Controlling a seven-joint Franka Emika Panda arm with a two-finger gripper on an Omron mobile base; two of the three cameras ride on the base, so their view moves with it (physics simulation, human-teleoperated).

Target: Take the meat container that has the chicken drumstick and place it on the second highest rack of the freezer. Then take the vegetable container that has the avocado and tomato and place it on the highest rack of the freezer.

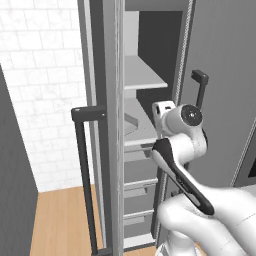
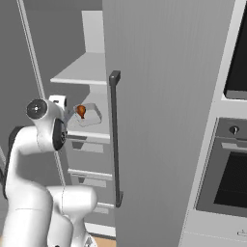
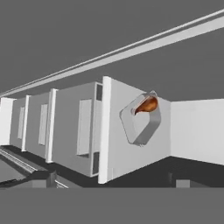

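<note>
One container, the meat container (image 2: pixel 87 117) with the chicken drumstick (image 2: pixel 81 111), sits on the freezer's (image 2: pixel 159 120) second rack; my gripper (image 3: pixel 109 186), released, hangs near.

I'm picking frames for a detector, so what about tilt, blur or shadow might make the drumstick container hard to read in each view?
Hand view: rolled sideways, so the shelf stands like a wall; the chicken drumstick reads sharp in its grey container. Right base view: upright, evenly lit, drumstick small and slightly soft, beside the freezer door. Left base view: dim interior, the arm in front of that shelf.
</note>
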